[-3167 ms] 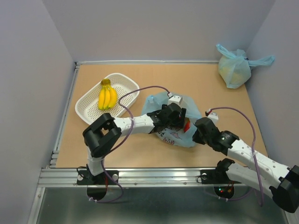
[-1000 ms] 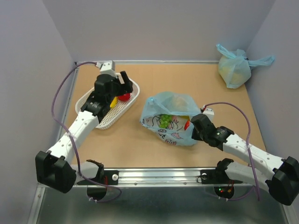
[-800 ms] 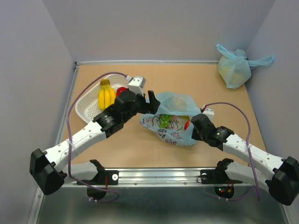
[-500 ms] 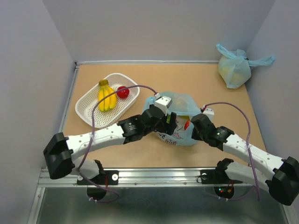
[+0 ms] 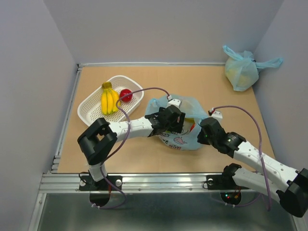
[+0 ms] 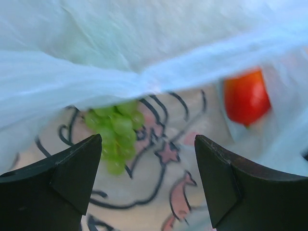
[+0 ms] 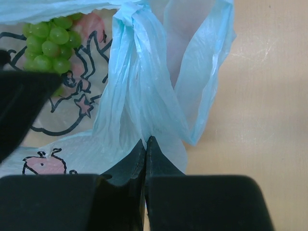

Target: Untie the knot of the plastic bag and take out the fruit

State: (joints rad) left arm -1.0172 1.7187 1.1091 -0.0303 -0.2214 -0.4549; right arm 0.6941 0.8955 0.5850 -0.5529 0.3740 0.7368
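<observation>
The plastic bag point(image 5: 180, 139) lies on its side mid-worktop point(image 5: 192, 82), long axis left to right. Its handle strip point(image 7: 139, 86) is clamped tight by the right tool point(image 7: 146, 142). The left tool point(image 6: 147, 144), spread wide, faces the green grapes point(image 6: 118, 130) inside.

The basket point(image 5: 89, 113) sits left of the plastic bag point(image 5: 185, 140), holding the banana bunch point(image 5: 109, 98) and apple point(image 5: 126, 94); a second bag point(image 5: 242, 72) rests in the far right corner.

No words or numbers can be read on the plastic bag point(image 5: 185, 142).
</observation>
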